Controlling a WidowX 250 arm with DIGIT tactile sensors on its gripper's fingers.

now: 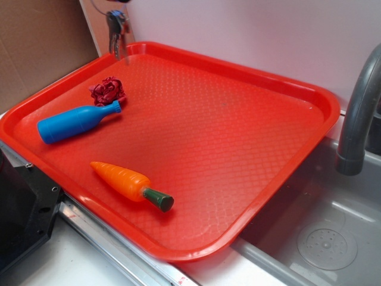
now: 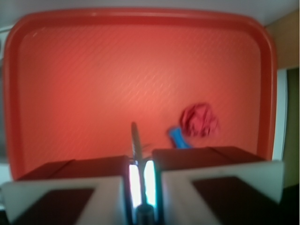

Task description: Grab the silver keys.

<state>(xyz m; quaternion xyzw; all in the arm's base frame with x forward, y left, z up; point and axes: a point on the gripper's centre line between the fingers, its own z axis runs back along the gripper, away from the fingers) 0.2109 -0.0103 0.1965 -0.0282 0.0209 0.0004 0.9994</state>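
The silver keys (image 1: 116, 33) hang in the air above the far left corner of the red tray (image 1: 238, 71), clear of its surface. The gripper holding them is cut off by the top edge of the exterior view. In the wrist view my gripper (image 2: 140, 161) has its jaws nearly together on a thin grey key (image 2: 135, 138), which sticks out forward between the pads. Only that one key shows there; the rest of the bunch is hidden by the fingers.
On the tray lie a blue bottle (image 1: 74, 122), a crumpled red cloth (image 1: 108, 90) at its neck, and an orange toy carrot (image 1: 128, 182) near the front. A grey faucet (image 1: 360, 113) and a sink basin (image 1: 321, 238) are at the right.
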